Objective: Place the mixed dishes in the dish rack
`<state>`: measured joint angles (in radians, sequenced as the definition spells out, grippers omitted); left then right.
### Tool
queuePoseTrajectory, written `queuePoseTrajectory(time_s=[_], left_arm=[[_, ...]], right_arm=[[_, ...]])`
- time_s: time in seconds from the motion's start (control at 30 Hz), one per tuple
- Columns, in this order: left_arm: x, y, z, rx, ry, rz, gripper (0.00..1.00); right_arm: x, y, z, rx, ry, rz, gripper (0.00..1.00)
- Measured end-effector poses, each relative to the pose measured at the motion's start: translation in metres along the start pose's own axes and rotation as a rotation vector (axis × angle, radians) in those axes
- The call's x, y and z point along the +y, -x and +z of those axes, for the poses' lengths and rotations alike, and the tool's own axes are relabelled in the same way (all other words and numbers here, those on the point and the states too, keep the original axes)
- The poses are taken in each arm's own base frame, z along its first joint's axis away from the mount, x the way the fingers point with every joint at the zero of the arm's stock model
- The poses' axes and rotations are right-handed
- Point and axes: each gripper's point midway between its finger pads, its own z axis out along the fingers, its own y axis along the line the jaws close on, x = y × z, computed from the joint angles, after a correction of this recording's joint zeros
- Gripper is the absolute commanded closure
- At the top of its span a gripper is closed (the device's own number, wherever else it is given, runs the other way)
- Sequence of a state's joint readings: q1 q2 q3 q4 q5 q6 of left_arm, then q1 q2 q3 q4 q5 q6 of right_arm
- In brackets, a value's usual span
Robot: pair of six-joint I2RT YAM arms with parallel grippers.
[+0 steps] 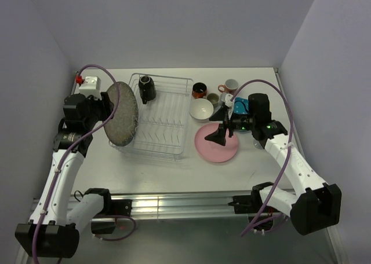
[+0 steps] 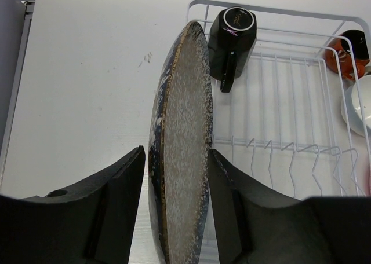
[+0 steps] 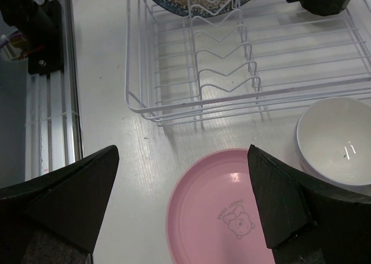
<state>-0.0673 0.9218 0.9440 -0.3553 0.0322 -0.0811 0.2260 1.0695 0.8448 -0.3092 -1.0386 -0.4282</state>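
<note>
1. Holding the grey speckled plate [image 2: 182, 119] up on its edge in the left tool [image 2: 177, 217], loosely between both black fingers.
2. Standing in the left end of the dish rack [image 1: 162, 134], beside the wire wall. Cannot tell whether touching the wire or just clear of it.
3. Already sitting in the far left corner of the rack: a black mug [image 2: 232, 35], close to the far edge of the held plate.
4. Hovering over the pink plate [image 3: 226, 217] with the right tool [image 1: 219, 135], fingers spread wide and gripping nothing.
5. Lying flat on the worktop [image 2: 75, 102], that pink plate, just right of the rack and beside the white bowl [image 3: 339, 136]. Farther back, a dark-red mug [image 1: 199, 90] and a teal plate [image 1: 240, 106], not yet loaded.
6. Looks like early days: one mug in, most dishes out. Probably next: letting go of the grey plate and backing the left tool away.
7. Could be resting on top of a prong instead of in a gap, from coming down a bit crooked.
8. Could bump the black mug and roll it, from swinging the plate too far back.
9. Could shove the light wire rack sideways, from pressing the plate against its wall.
10. Could slip out and crack on the worktop, from such a loose hold on a big heavy plate.
11. Could knock the white bowl, from closing the right tool on the pink plate so near it.
12. Could also slide off the pink plate, flat and low and hard to get under.
</note>
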Motion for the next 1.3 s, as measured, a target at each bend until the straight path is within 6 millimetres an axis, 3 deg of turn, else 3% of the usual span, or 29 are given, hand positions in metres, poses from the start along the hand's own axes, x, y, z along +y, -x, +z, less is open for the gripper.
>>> queuePoseTrajectory(time_s=[0.1,0.53,0.7,0.73,0.83,1.03,1.2,1.3], left_arm=[[0.000,0.001,-0.001,-0.005,0.004,-0.004,0.36],[0.017,0.033,-0.027,-0.112,0.112,-0.017,0.20],[0.022,0.055,-0.054,-0.201,0.145,-0.031,0.09],[0.020,0.060,-0.063,-0.228,0.137,-0.036,0.02],[0.008,0.071,-0.098,-0.352,0.072,-0.053,0.01],[-0.014,0.051,-0.140,-0.513,-0.065,-0.070,0.01],[-0.020,0.028,-0.147,-0.575,-0.114,-0.112,0.01],[-0.021,0.012,-0.142,-0.586,-0.129,-0.137,0.01]], right_arm=[[0.000,-0.001,0.000,0.002,0.000,0.003,0.00],[-0.001,-0.003,0.000,0.011,-0.002,0.000,0.00],[-0.010,-0.009,-0.003,0.024,-0.035,0.012,0.00],[-0.014,-0.010,-0.005,0.027,-0.050,0.017,0.00],[-0.028,-0.013,-0.015,0.029,-0.111,0.042,0.00],[-0.066,-0.017,-0.042,0.013,-0.276,0.121,0.00],[-0.104,-0.019,-0.074,-0.019,-0.471,0.199,0.00],[-0.117,-0.020,-0.090,-0.036,-0.540,0.220,0.00]])
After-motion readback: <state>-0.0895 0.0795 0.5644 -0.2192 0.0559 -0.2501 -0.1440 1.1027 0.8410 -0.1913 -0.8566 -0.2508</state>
